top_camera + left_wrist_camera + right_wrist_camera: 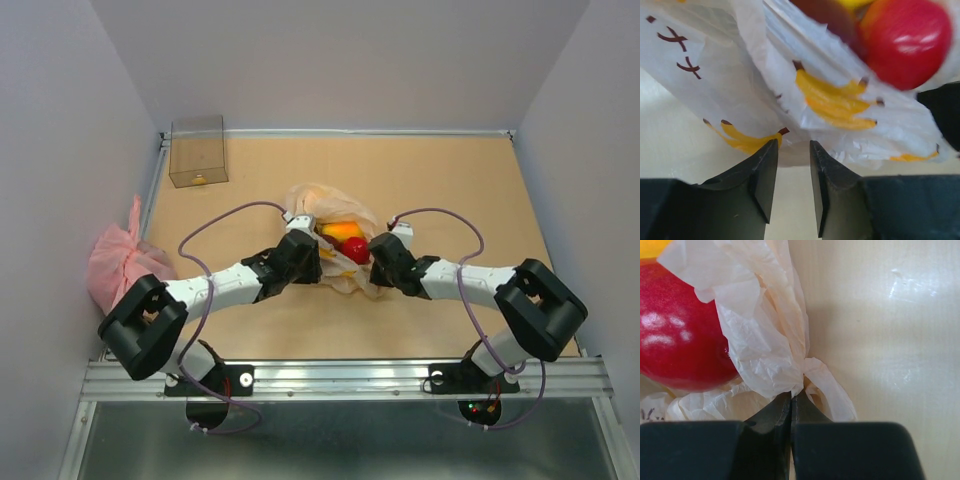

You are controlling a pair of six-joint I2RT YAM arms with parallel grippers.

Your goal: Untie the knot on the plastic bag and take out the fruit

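Right end effector (791,399) pinching plastic bag (767,347); red fruit (677,335) beside.

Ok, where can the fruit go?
Bare table far right, between the plastic bag and the wall, and the near strip by the arm bases. Crowded: the middle, where the left gripper and right gripper meet the bag, and far-left, by the clear box.

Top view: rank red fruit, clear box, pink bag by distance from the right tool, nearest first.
1. red fruit: just left of the right tool, inside the plastic bag.
2. clear box: far-left corner.
3. pink bag: at the far left side, farther than the box.
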